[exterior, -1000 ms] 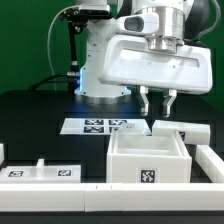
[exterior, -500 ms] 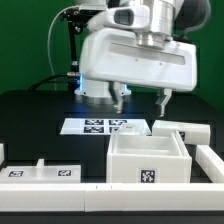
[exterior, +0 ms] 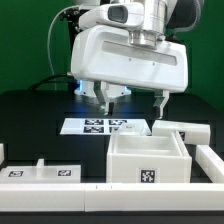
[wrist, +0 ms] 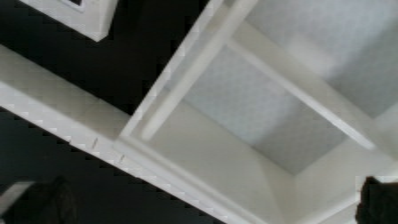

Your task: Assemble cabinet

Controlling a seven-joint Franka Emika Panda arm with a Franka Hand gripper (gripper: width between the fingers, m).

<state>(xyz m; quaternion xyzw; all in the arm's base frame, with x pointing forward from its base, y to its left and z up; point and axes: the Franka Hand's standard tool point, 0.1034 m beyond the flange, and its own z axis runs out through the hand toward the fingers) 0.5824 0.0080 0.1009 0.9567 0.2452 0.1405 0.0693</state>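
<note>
lifted higher than before, the fingers [exterior: 163, 101] gape wide, empty, above the cabinet [exterior: 148, 160].

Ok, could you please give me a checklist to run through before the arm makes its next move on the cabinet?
1. Gripper jaws spread wide: ok.
2. Nothing held between the fingers: ok.
3. Gripper raised clear of the white plastic open box, touching no part: ok.
4. Open box upright on the black table, opening up, tag facing the exterior view: ok.
5. Small white tagged block at the exterior view's right, apart from the box: ok.
6. Marker board flat, a small white block on it: ok.
</note>
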